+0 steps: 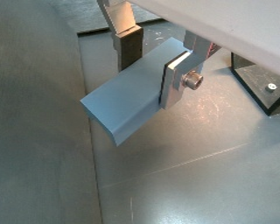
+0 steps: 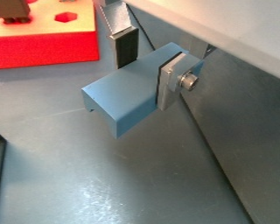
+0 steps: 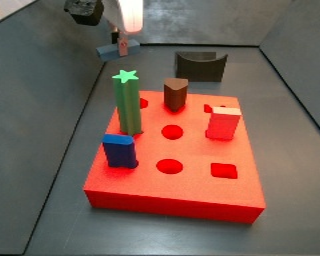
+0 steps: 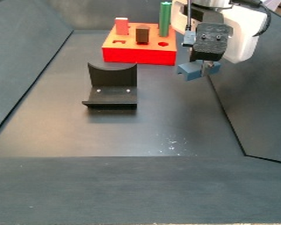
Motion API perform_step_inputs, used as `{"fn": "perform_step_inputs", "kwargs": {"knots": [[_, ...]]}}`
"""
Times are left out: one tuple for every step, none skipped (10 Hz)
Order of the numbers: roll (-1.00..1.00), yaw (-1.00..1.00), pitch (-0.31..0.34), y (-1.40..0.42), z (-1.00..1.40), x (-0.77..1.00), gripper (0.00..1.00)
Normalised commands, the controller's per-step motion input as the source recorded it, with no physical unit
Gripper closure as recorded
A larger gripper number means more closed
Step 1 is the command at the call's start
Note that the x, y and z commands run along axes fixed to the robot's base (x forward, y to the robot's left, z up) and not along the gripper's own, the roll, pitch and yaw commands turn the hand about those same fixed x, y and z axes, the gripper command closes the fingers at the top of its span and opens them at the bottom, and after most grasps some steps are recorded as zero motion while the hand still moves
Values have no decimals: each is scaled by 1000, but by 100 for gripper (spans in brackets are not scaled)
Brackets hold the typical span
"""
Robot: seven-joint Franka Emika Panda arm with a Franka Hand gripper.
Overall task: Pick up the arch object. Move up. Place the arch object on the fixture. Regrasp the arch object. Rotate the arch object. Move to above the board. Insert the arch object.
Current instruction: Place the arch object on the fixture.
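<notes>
My gripper (image 1: 152,66) is shut on the arch object (image 1: 133,103), a long slate blue-grey prism that sticks out sideways from between the fingers (image 2: 171,79). In both side views the gripper (image 4: 206,46) hangs in the air with the arch object (image 4: 195,70) under it, off the floor. The fixture (image 4: 110,85), a dark notched bracket on a base plate, stands on the floor apart from the gripper, and its edge (image 1: 262,83) shows in a wrist view. The red board (image 3: 190,175) lies flat, well away from the arch object (image 3: 112,48).
On the board stand a green star-topped post (image 3: 127,100), a brown peg (image 3: 175,95), a red block (image 3: 223,122) and a short blue block (image 3: 119,150). Several shaped holes are open in its top. Grey walls enclose the floor on all sides.
</notes>
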Motion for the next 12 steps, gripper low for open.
{"fn": "perform_step_inputs", "kwargs": {"knots": [[10, 1, 3, -4, 1000, 2, 100], [13, 1, 15, -2, 1000, -5, 100], [26, 2, 36, 5, 1000, -12, 100], [41, -1, 43, 9, 1000, -18, 100], [63, -5, 51, 15, 1000, -23, 100], [79, -8, 59, 18, 1000, -27, 100], [98, -5, 66, 21, 906, -24, 100], [104, -1, 74, 19, 817, -23, 100], [98, 9, 80, 13, 640, -13, 100], [82, 11, 85, 12, 504, -6, 100], [77, 13, 92, 17, 315, 1, 100], [76, 15, 98, 16, 222, 4, 100]]}}
